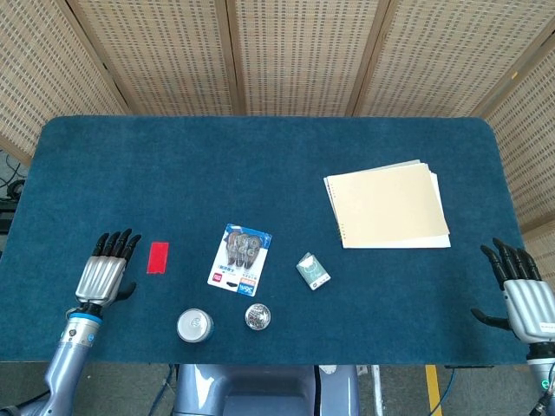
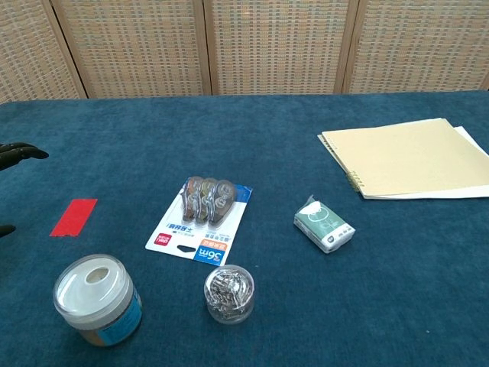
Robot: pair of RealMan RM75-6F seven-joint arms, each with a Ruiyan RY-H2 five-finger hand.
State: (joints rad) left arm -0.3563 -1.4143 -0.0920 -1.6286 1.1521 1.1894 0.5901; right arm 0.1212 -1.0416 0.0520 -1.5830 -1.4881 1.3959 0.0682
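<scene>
From the head view, my left hand [image 1: 106, 271] lies flat, palm down over the dark blue felt table [image 1: 260, 165], fingers straight, slightly apart and holding nothing. The thing nearest it is the small red rectangular strip [image 1: 157, 256], just beside my fingertips on their inner side, toward the middle of the table, apart from them and not touched. Its long axis runs away from me, nearly parallel to my fingers. My right hand [image 1: 523, 290] hovers far off at the opposite edge, likewise empty with fingers spread, so the left is plainly the nearer one to the strip. Past the strip lie a white and blue blister card of correction tapes [image 1: 240, 257], a round white-lidded plastic jar [image 1: 194, 325], a small clear tub of metal clips [image 1: 257, 316], a little green and white packet [image 1: 313, 270], and a cream spiral-bound notebook [image 1: 388, 206] well apart toward my right. From the chest view, only the dark tips of my left fingers [image 2: 17, 153] show at the frame's edge, above and beyond the red strip [image 2: 73, 216], with clear felt between; the jar [image 2: 96, 299] stands nearer to me than the strip. My right hand does not appear in this view.
</scene>
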